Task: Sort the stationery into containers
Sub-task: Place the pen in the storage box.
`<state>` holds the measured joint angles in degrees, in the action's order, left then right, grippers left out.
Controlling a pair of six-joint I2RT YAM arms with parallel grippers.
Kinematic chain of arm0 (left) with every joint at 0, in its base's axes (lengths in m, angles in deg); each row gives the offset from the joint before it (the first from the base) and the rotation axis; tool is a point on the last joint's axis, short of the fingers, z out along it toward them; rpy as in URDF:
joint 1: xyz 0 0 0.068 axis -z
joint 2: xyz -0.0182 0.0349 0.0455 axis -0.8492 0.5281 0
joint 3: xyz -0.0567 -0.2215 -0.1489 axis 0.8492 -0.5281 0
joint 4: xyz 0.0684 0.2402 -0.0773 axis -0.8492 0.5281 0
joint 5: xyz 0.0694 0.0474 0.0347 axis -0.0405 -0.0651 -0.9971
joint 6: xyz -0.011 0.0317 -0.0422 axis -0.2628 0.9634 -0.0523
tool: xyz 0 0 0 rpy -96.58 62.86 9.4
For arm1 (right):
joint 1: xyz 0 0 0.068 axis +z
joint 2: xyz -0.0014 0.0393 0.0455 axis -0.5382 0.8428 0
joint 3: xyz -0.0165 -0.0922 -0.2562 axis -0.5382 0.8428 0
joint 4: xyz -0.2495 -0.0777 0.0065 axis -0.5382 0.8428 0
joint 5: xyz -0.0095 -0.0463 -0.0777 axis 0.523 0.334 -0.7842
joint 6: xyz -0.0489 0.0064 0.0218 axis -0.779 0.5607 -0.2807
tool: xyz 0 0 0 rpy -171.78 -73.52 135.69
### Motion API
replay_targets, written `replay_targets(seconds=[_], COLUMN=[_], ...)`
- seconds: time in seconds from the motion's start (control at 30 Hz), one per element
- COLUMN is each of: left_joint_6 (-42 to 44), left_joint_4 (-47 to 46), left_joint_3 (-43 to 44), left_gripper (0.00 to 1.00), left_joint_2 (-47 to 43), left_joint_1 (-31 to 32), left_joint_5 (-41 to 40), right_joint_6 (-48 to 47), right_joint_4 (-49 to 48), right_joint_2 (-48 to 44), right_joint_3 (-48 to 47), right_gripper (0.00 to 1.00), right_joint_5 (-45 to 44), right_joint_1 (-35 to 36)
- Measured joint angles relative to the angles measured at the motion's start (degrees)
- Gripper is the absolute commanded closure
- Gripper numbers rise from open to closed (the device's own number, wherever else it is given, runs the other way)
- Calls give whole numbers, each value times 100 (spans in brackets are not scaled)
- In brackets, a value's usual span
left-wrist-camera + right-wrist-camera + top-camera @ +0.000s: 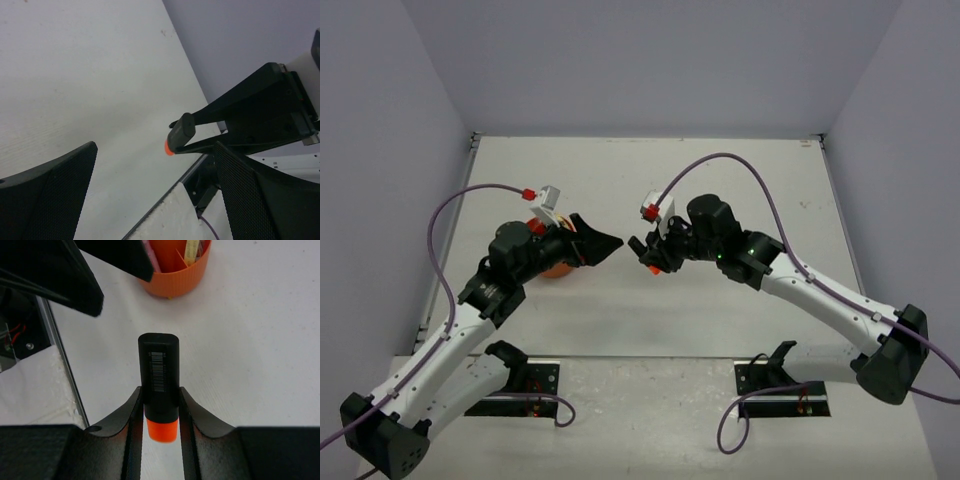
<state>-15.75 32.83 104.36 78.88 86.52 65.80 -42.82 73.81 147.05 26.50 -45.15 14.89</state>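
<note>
My right gripper [648,256] is shut on a black highlighter with an orange end [158,375] and holds it above the table, body pointing towards the tub. The highlighter also shows in the left wrist view [180,134], between the right gripper's fingers [235,112]. The round orange tub [176,276] stands just beyond it, with a pink and a yellowish piece inside; in the top view the tub [557,268] is mostly hidden under my left arm. My left gripper [612,243] is open and empty [152,165], above the tub and facing the right gripper. Other stationery is out of view.
The table's metal near edge [165,197] and the white foam strip [175,215] in front of it lie below the grippers. Purple cables [720,160] loop above both arms. Grey walls close the table at the back and both sides.
</note>
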Motion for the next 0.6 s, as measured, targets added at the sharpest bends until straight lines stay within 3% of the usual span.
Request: replay_targets(seconds=[0.17,0.47,0.53,0.57,0.6], left_joint_6=[-253,-381,-400,-376,-366], left_joint_4=[-663,-1063,-1112,-1108,-1107], left_joint_3=[2,42,47,55,63], left_gripper=[11,70,93,100,100], left_joint_2=[251,748,776,782,792], left_joint_1=[524,1015,1029,1026,1017], left_joint_5=[48,-118,-127,-183,-226], right_joint_6=[420,626,665,687,708], right_joint_4=[-304,-319,-315,-304,-298], right_joint_2=[-4,-79,-146,-199,-251], right_joint_3=[75,-17,-2,11,20], right_gripper=[100,100,100,100,100], right_joint_5=[-213,-829,-955,-1036,-1112], right_joint_1=[421,841,842,846,851])
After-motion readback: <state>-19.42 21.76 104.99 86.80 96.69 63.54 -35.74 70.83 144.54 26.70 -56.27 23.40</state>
